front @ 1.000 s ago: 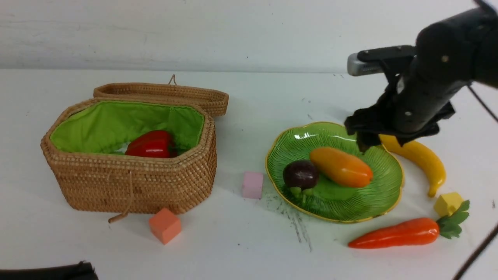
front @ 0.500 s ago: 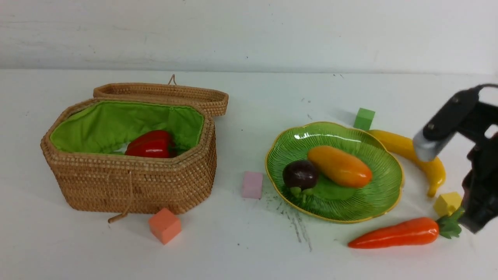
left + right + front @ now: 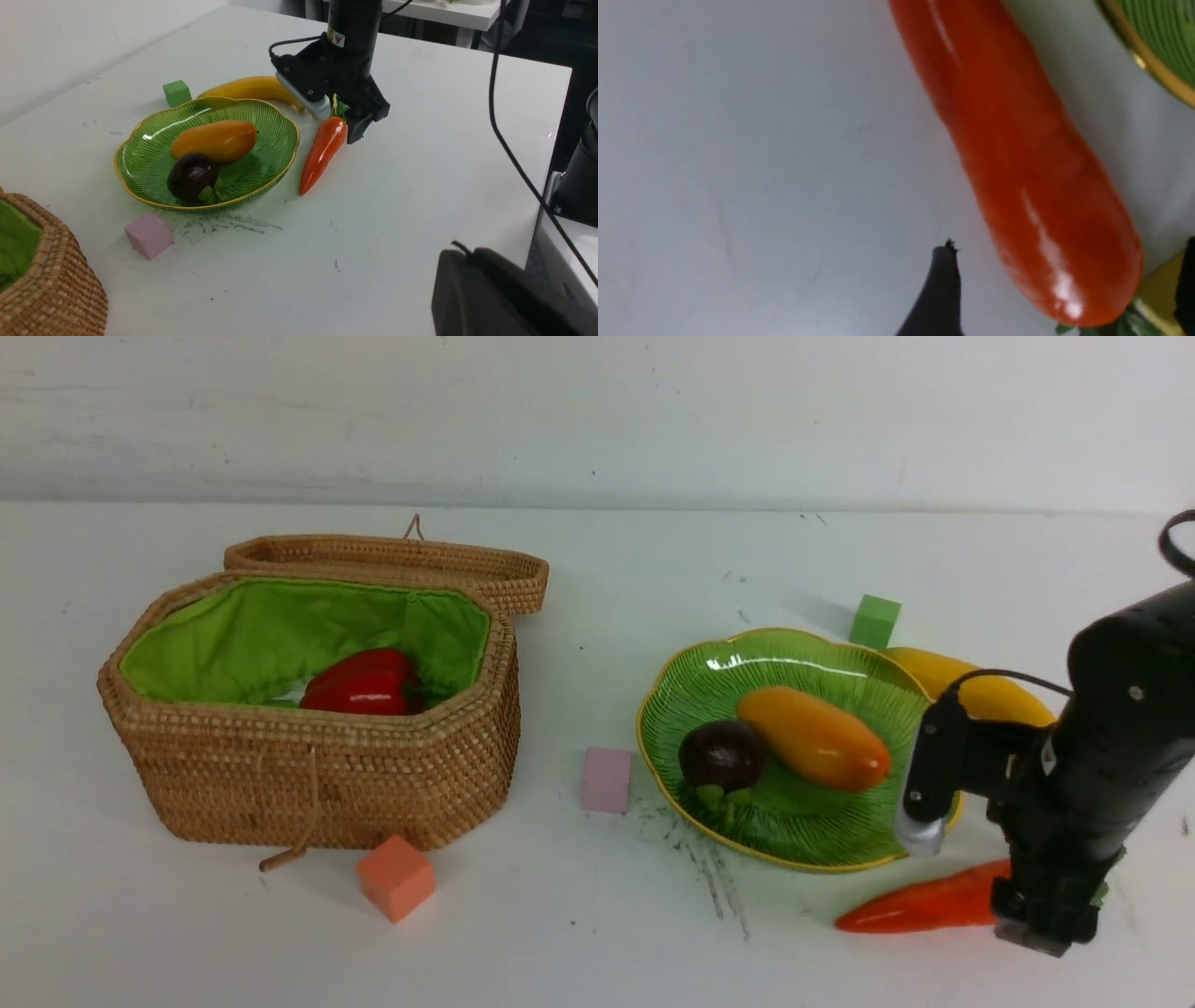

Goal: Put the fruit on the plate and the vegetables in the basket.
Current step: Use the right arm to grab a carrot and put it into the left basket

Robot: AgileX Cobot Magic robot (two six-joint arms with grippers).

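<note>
Orange carrot [image 3: 920, 907] is lying just beside the plate [image 3: 719, 677], well apart from the basket [image 3: 317, 775]. Seen from the left wrist, the right gripper [image 3: 345, 123] is standing over its fat end. Close up, its fingers [image 3: 943, 289] are gaping wide — holding nothing — so squeezing the fat part, not the leaves [image 3: 340, 106], seems best.

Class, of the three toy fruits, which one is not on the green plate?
The yellow banana: it lies beside the plate, while the mango and mangosteen sit on it.
</note>
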